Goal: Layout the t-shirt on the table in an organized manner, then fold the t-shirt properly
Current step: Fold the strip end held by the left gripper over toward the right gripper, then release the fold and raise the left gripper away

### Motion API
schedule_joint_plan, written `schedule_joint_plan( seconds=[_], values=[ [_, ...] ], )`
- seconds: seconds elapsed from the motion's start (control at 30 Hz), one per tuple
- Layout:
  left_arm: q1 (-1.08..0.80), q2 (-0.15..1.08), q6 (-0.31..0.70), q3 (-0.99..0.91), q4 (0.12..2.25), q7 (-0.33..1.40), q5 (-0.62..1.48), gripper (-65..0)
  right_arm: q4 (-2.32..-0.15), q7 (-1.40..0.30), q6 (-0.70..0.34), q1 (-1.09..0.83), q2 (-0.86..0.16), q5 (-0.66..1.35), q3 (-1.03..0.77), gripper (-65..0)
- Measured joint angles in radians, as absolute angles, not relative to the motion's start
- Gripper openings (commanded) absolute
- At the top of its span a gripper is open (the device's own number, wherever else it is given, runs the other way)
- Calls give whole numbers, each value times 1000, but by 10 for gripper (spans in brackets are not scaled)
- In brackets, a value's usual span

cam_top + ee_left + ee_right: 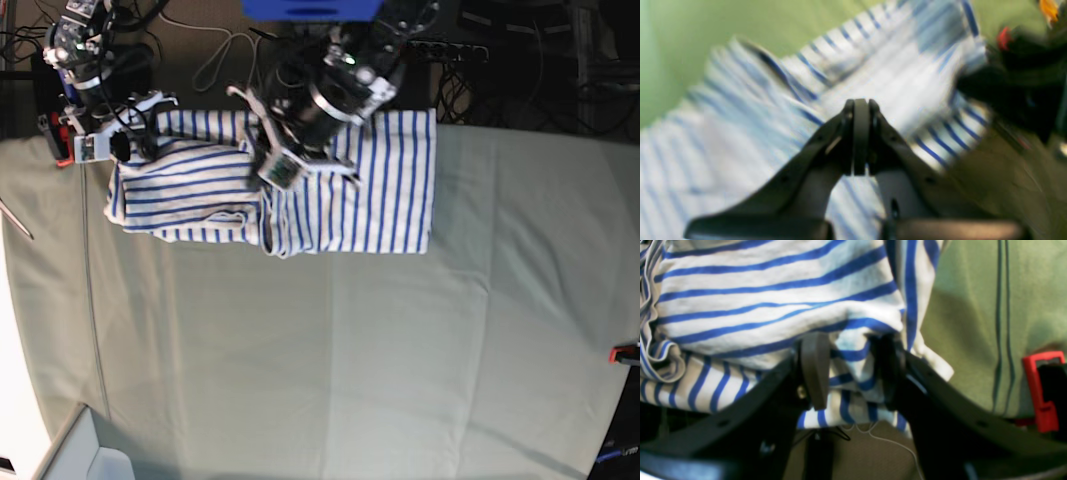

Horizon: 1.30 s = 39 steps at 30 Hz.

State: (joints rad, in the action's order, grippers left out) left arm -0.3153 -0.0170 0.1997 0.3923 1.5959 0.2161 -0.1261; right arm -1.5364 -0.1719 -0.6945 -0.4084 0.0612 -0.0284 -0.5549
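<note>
Between the right gripper's [848, 370] parted jaws was a bunched fold of the t-shirt [330, 200] at the table's [350, 370] far edge — the left gripper [860, 110], clamped empty, hovered above — laying-out apparently underway, spreading next.

The soft white cotton t-shirt with thin blue horizontal stripes [345, 205] shows its stripes evenly spaced across the body (they run crosswise on the folded part in the right wrist view). The wide desk covered in pale grey-green cloth [330, 370] is plain apart from two thin dark lines. A small bright red plastic clamp [1042, 391] sits at its edge. Both pincers are matt black.
</note>
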Motion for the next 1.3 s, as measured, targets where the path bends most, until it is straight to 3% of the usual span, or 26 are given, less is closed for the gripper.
schedule_joint_plan(
  seconds=[0.2, 0.33, 0.6, 0.77, 0.93, 1.3],
  values=[
    [-364, 65, 208, 146, 1749, 215, 45, -649, -1624, -166, -694, -405, 91, -21, -574, -256],
    [-402, 152, 199, -31, 1749, 225, 200, -648, -1623, -176, -693, -375, 93, -33, -622, -215],
    [-479, 227, 195, -345, 1694, 220, 496, -628, -1576, -172, -694, -342, 83, -28, -635, -215],
    [-485, 223, 194, -444, 1669, 221, 534, -493, -1475, -167, -694, -279, 85, -25, -654, -215],
    [-508, 219, 199, -459, 1668, 220, 536, -350, -1378, -164, -693, -239, 63, -151, -676, -215],
    [-513, 218, 199, -461, 1668, 221, 536, -348, -1347, -153, -692, -231, 67, -157, -669, -227]
  ],
)
